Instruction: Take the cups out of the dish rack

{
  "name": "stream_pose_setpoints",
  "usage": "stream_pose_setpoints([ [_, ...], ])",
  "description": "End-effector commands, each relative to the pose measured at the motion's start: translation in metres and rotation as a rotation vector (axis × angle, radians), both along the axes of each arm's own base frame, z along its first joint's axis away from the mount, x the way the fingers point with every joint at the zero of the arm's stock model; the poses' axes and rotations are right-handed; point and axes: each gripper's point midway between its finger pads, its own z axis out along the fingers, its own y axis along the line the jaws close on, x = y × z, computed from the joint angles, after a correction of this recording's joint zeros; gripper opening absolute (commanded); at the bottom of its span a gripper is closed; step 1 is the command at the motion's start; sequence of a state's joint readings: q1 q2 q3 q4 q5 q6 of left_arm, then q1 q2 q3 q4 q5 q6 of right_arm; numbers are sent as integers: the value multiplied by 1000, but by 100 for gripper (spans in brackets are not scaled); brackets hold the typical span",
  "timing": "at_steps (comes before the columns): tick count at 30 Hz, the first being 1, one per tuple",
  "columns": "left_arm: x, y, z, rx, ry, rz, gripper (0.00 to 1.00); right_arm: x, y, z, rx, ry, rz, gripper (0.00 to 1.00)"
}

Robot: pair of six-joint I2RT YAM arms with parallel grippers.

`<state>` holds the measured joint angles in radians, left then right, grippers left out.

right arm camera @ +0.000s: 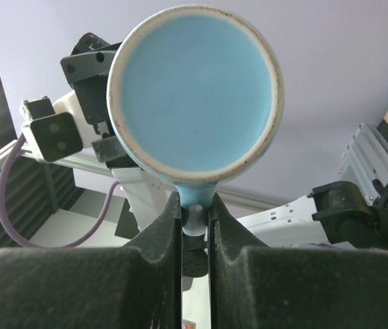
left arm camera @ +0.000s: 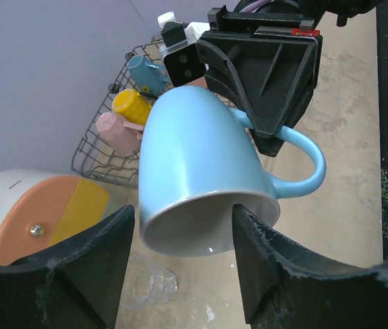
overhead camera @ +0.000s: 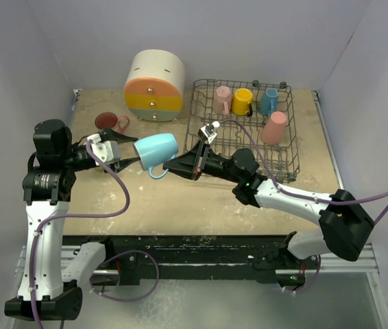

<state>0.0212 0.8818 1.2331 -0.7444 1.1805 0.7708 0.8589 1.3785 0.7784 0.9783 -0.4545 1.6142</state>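
Grips the light blue mug [overhead camera: 157, 152] by its handle in the right end effector [overhead camera: 168, 166], pinched narrow, in mid-air just left of the dish rack [overhead camera: 286, 154], mug on its side, mouth facing away from the rack. Straddles the mug's rim with the left end effector [overhead camera: 132, 147], spread wide; cannot tell whether it touches. Inside the rack: pink cup [overhead camera: 223, 98], yellow cup [overhead camera: 242, 101], blue cup [overhead camera: 269, 101], upturned salmon cup [overhead camera: 275, 127].
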Motion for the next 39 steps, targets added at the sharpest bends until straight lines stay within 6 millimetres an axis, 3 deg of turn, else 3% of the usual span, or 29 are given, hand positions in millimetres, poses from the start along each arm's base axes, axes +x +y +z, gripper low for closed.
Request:
stream_pose_setpoints([
  [1,-2,-5,10,-38,-20,-33,52,-29,-17,77,244,-134,9,0],
  [6,4,-5,15,-71,-32,-13,41,-39,-8,82,288,-117,31,0],
  [11,5,-5,8,-71,-13,-6,17,-40,-3,84,304,-108,33,1],
  [12,5,-4,4,-69,-5,-3,11,-39,-2,82,297,-105,31,6],
  [14,8,-3,-3,-62,14,14,0,-38,2,72,255,-91,38,26],
  [16,15,2,-15,-42,34,54,0,-30,-1,63,212,-84,7,53],
  [19,34,16,-45,41,83,150,0,-5,-14,45,55,-91,-88,79],
  [22,59,39,-86,159,164,283,0,32,-41,14,-197,-93,-250,92],
  [25,82,67,-133,296,311,414,0,64,-86,-11,-457,-107,-435,97],
  [30,108,103,-191,479,512,548,0,80,-146,-20,-691,-134,-605,98],
  [36,127,117,-224,597,553,612,0,92,-199,-34,-986,-134,-753,100],
  [39,136,120,-235,649,557,647,0,94,-215,-37,-1067,-135,-794,100],
])
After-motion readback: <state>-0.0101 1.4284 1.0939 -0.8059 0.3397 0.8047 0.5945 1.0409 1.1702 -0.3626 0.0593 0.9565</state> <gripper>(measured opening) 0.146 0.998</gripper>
